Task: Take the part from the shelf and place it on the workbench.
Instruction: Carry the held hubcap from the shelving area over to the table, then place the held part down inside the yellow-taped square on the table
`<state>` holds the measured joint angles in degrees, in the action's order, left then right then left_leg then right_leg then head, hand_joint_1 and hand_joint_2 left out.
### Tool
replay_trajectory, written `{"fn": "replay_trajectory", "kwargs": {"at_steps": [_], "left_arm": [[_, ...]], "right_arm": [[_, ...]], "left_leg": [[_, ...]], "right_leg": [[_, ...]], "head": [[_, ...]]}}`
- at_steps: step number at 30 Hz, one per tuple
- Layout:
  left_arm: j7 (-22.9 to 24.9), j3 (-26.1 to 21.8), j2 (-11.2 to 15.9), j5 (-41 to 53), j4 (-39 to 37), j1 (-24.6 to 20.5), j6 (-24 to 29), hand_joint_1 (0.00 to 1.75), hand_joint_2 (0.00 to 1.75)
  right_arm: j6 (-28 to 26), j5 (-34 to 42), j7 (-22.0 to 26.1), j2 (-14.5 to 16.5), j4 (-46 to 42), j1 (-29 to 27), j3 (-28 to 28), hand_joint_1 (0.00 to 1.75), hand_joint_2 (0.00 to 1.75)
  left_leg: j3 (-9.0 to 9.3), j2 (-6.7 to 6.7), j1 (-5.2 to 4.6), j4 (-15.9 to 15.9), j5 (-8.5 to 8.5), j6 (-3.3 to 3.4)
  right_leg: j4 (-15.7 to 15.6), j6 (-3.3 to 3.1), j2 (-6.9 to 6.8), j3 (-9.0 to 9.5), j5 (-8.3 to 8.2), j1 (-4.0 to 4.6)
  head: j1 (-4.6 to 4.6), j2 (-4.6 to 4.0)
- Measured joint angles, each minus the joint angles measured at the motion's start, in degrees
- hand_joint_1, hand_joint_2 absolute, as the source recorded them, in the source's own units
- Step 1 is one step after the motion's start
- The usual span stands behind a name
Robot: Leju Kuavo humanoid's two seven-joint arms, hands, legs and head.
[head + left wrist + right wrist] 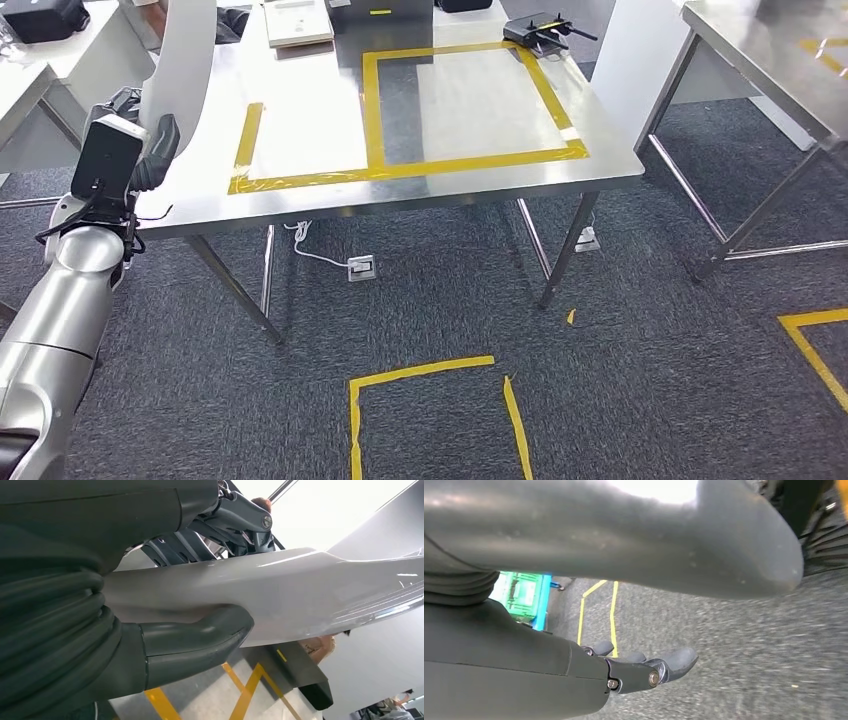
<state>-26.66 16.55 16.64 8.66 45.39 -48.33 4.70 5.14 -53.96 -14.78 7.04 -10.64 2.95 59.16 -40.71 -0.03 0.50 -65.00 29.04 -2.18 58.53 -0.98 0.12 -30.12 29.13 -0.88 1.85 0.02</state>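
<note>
left hand [150,630] is gripping the long white curved plastic part [300,595] | it is hanging at nine o'clock of the steel workbench [330,195] | right hand [644,670] is hanging spread, holding nothing | risk: part's long end striking the bench edge and twisting loose

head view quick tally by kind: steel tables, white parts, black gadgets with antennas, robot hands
steel tables: 3, the workbench and the side tables to its left and right
white part: 1, held above the workbench's near left corner
black gadget with antennas: 1, at the workbench's far edge
robot hands: 1, the left hand, gripping the white part
total: 6
</note>
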Motion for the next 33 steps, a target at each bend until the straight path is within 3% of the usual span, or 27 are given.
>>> {"fn": "replay_trajectory", "kwargs": {"at_steps": [2, 3, 6, 8, 10, 12, 13, 14, 16, 17, 18, 20, 22, 23, 25, 27, 28, 31, 33], "left_arm": [[0.18, 0.01, 0.03, 0.46, 0.05, 0.13, -0.01, 1.75, 1.75], [0.26, 0.02, 0.04, 0.72, 0.16, 0.23, -0.01, 1.75, 1.75], [0.34, 0.02, -0.03, 1.26, 0.75, 0.20, 0.00, 1.75, 1.75], [0.37, 0.03, -0.09, 1.73, 1.02, 0.13, 0.00, 1.75, 1.75], [0.41, 0.05, -0.20, 2.13, 1.04, 0.26, -0.04, 1.75, 1.75], [0.43, 0.11, -0.42, 2.50, 1.03, 0.46, -0.15, 1.75, 1.75], [0.43, 0.15, -0.53, 2.69, 1.02, 0.51, -0.23, 1.75, 1.75], [0.43, 0.19, -0.62, 2.85, 1.02, 0.53, -0.32, 1.75, 1.75], [0.46, 0.24, -0.86, 3.07, 0.90, 0.47, -0.54, 1.75, 1.75], [0.53, 0.25, -0.98, 3.21, 0.81, 0.42, -0.66, 1.75, 1.75], [0.60, 0.27, -1.09, 3.39, 0.71, 0.37, -0.80, 1.75, 1.75], [0.68, 0.37, -1.15, 3.82, 0.63, 0.28, -1.06, 1.75, 1.75], [0.61, 0.54, -1.17, 4.31, 0.46, 0.07, -1.22, 1.75, 1.75], [0.59, 0.64, -1.20, 4.53, 0.21, -0.14, -1.28, 1.75, 1.75], [0.57, 0.89, -1.40, 5.03, -0.51, -0.44, -1.49, 1.75, 1.75], [0.58, 1.18, -1.81, 5.48, -1.31, -0.44, -1.76, 1.75, 1.75], [0.58, 1.34, -2.09, 5.62, -1.71, -0.44, -1.94, 1.75, 1.75], [0.67, 2.11, -3.09, 6.23, -3.50, -1.02, -2.77, 1.75, 1.75], [1.01, 3.06, -4.12, 6.97, -5.48, -1.75, -3.60, 1.75, 1.75]], "right_arm": [[-0.02, -0.04, 0.10, 0.01, 0.00, 0.07, 0.03, 0.00, 0.00], [-0.04, -0.05, 0.07, 0.00, -0.01, 0.12, 0.04, 0.00, 0.00], [-0.07, -0.10, -0.19, -0.02, -0.01, 0.33, 0.05, 0.00, 0.00], [-0.03, -0.11, -0.05, -0.01, -0.01, 0.46, 0.05, 0.00, 0.00], [-0.02, -0.11, 0.15, 0.02, -0.01, 0.41, 0.10, 0.00, 0.00], [-0.07, -0.11, 0.18, 0.02, -0.01, 0.30, 0.23, 0.00, 0.00], [-0.08, -0.11, 0.17, 0.02, -0.01, 0.27, 0.32, 0.00, 0.00], [-0.09, -0.11, 0.18, 0.02, -0.01, 0.26, 0.39, 0.00, 0.00], [-0.09, -0.10, 0.28, -0.01, -0.01, 0.16, 0.48, 0.00, 0.00], [-0.10, -0.09, 0.35, -0.03, -0.01, 0.10, 0.51, 0.00, 0.00], [-0.11, -0.09, 0.38, -0.04, -0.01, 0.04, 0.53, 0.00, 0.00], [-0.13, -0.09, 0.19, 0.00, -0.01, 0.09, 0.58, 0.00, 0.00], [-0.13, -0.09, 0.01, 0.06, -0.01, 0.21, 0.62, 0.00, 0.00], [-0.13, -0.09, 0.02, 0.08, -0.01, 0.26, 0.66, 0.00, 0.00], [-0.13, -0.09, 0.04, 0.07, -0.01, 0.30, 0.76, 0.00, 0.00], [-0.13, -0.10, 0.00, 0.07, -0.01, 0.27, 0.83, 0.00, 0.00], [-0.13, -0.10, -0.02, 0.08, -0.01, 0.24, 0.85, 0.00, 0.00], [-0.15, -0.10, 0.04, 0.08, -0.01, 0.24, 0.90, 0.00, 0.00], [-0.22, -0.11, 0.34, 0.07, -0.01, 0.32, 0.94, 0.00, 0.00]], "left_leg": [[0.76, 0.51, -0.14, 5.05, -6.52, 0.55], [0.93, 0.59, -0.18, 6.00, -7.88, 1.01], [1.98, 0.21, -0.13, 5.90, -7.10, 2.53], [2.93, 0.04, -0.18, 5.92, -6.29, 3.33], [3.85, -0.15, -0.41, 5.91, -5.28, 3.78], [5.09, -0.47, -0.67, 5.90, -4.16, 3.93], [5.88, -0.60, -0.81, 5.90, -3.54, 3.93], [6.73, -0.67, -0.93, 5.90, -2.90, 3.90], [7.99, -0.76, -1.19, 5.85, -1.64, 3.69], [8.40, -0.85, -1.31, 5.82, -1.04, 3.47], [8.68, -0.98, -1.39, 5.67, -0.71, 3.20], [9.01, -1.18, -1.50, 5.16, -0.62, 2.52], [7.90, -1.06, -1.51, 2.41, -0.83, 1.88], [6.39, -0.95, -1.42, -0.26, -0.33, 1.54], [2.19, -0.73, -0.96, -6.68, 2.31, 0.92], [-0.85, -0.55, -0.51, -9.60, 4.37, 0.41], [-1.06, -0.46, -0.35, -8.39, 3.55, 0.24], [1.72, -0.30, -0.06, 2.30, -4.42, 0.15], [2.87, -0.32, -0.18, 6.25, -6.74, 0.85]], "right_leg": [[0.13, 0.67, 0.00, 1.18, 1.60, 0.11], [0.35, 1.08, -0.02, 1.66, 2.09, 0.21], [2.98, 2.04, -0.14, 1.10, 1.78, 0.21], [8.64, 2.41, -0.16, -2.54, 2.13, 0.10], [14.80, 2.64, -0.14, -7.33, 5.07, 0.13], [16.50, 2.41, -0.14, -10.53, 7.62, 0.27], [14.89, 2.08, -0.13, -10.96, 7.13, 0.43], [11.83, 1.62, -0.12, -10.62, 5.06, 0.68], [4.54, 0.51, 0.02, -9.27, -1.58, 1.33], [2.14, 0.14, 0.15, -8.68, -4.02, 1.61], [0.76, -0.16, 0.28, -8.34, -5.47, 1.73], [0.09, -0.51, 0.36, -7.42, -5.69, 1.57], [-0.41, -1.09, 0.32, -6.07, -5.43, 1.19], [-0.58, -1.29, 0.34, -5.40, -5.12, 1.02], [-0.66, -1.46, 0.37, -4.47, -4.25, 0.89], [-0.64, -1.29, 0.42, -3.52, -3.33, 0.76], [-0.62, -1.14, 0.46, -2.90, -2.83, 0.68], [-0.38, -0.44, 0.51, -1.16, -1.25, 0.51], [-0.17, 0.29, 0.50, -0.92, -0.41, 0.57]], "head": [[0.08, 0.00], [0.08, 0.00], [-0.04, 0.00], [-0.12, 0.00], [-0.16, 0.00], [-0.20, 0.00], [-0.23, 0.00], [-0.27, 0.00], [-0.29, 0.00], [-0.27, 0.00], [-0.26, 0.00], [-0.27, 0.00], [-0.13, 0.00], [-0.02, 0.00], [0.15, 0.00], [0.15, 0.00], [0.15, 0.00], [0.18, 0.00], [0.20, 0.00]]}}
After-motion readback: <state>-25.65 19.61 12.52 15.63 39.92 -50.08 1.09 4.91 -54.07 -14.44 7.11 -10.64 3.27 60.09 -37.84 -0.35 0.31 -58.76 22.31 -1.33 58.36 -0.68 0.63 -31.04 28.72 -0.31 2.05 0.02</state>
